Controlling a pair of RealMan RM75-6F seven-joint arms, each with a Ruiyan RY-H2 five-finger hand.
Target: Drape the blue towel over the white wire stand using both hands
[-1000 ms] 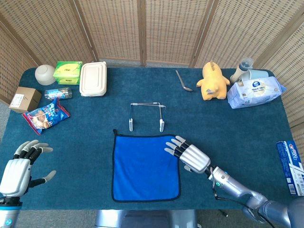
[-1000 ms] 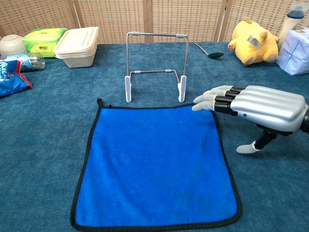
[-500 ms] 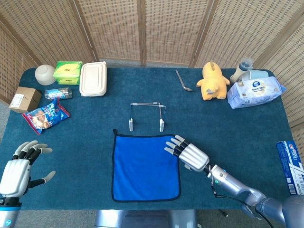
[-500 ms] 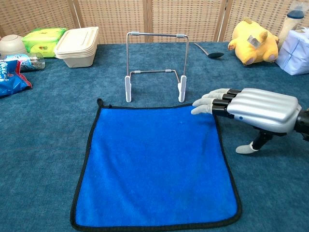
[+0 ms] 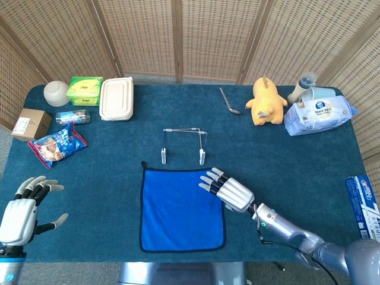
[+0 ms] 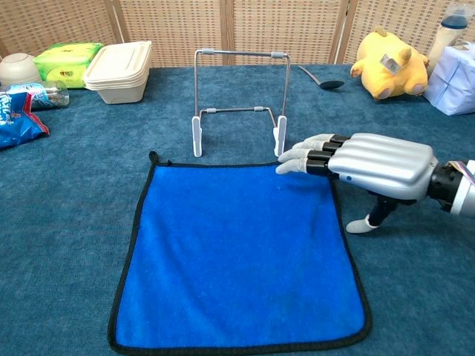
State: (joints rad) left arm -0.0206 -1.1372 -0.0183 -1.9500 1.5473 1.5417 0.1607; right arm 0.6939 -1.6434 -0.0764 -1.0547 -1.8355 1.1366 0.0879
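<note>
Wicker screens behind, teal-carpeted table (image 5: 297,178) below. Blue towel (image 5: 181,208) lies flat near the front edge, its far hem just short of the white wire stand (image 5: 183,144), which stands upright and bare. Right hand (image 5: 227,190) is palm down over the towel's far right corner, fingers (image 6: 300,157) straight and spread, grasping nothing, tips reaching close to the stand's right foot. Left hand (image 5: 24,209) is well off to the left near the front corner, released, fingers apart, holding nothing; head view only. Along the back: tissue pack (image 5: 317,116), lidded food container (image 5: 116,98), yellow plush (image 5: 265,102), spoon (image 5: 228,101).
</note>
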